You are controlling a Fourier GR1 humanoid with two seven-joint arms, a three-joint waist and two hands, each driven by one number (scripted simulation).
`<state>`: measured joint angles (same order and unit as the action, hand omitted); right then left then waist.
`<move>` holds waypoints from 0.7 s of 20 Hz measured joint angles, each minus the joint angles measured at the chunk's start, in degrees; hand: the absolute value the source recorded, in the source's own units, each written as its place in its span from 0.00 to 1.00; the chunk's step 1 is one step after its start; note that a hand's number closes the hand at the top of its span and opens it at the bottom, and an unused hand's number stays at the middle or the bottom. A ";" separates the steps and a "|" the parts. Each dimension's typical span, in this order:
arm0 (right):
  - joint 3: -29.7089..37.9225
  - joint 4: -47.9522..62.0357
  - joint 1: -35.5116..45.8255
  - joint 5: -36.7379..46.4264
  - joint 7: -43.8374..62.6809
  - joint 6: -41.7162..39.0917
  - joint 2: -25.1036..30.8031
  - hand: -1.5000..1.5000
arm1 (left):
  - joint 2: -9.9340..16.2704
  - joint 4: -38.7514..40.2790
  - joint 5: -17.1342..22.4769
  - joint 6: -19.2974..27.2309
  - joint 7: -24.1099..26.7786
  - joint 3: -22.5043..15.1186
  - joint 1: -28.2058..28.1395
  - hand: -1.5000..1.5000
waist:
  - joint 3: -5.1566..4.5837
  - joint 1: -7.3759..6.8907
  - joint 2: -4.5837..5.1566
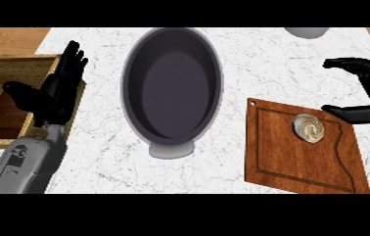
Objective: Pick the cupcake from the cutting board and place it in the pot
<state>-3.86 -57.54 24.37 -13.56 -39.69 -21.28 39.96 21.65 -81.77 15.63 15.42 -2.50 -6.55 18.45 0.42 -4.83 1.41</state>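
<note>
Cupcake (309, 128) on cutting board (303, 147), approx. 3 o'clock from empty pot (172, 90). Right hand (354, 90) spread wide just beside it, w/o contact; left hand (61, 85) resting open at 9 o'clock. Likely light, soft, crushable: best pinched low at wrapper sides.

the pot (172, 90) sits mid-counter (101, 161); the cutting board (289, 166) lies to its right, apart from it; the cupcake (309, 128) rests on the board's far part; a wooden crate (22, 63) lies at the counter's left edge; a bowl (307, 32) shows at the far right.
</note>
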 measured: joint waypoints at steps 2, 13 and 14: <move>0.24 3.92 1.07 1.24 -4.50 -1.49 0.86 0.00 | -0.15 -0.92 0.29 0.21 -0.99 0.06 -0.19 0.50 | 0.01 0.22 -0.07; -10.46 7.49 9.44 13.97 -5.80 -5.47 10.64 0.00 | 0.54 -4.97 1.05 0.56 -4.49 1.03 -2.42 0.50 | -0.28 1.21 -0.73; -12.25 6.75 10.22 15.81 -5.48 -5.37 11.15 0.00 | 0.40 -5.15 1.00 0.54 -4.27 0.97 -2.86 0.50 | -0.31 1.22 -0.76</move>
<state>-16.11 -50.79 34.60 2.25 -45.17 -26.66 51.11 22.05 -86.93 16.62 15.95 -6.77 -5.57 15.59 0.12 -3.62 0.65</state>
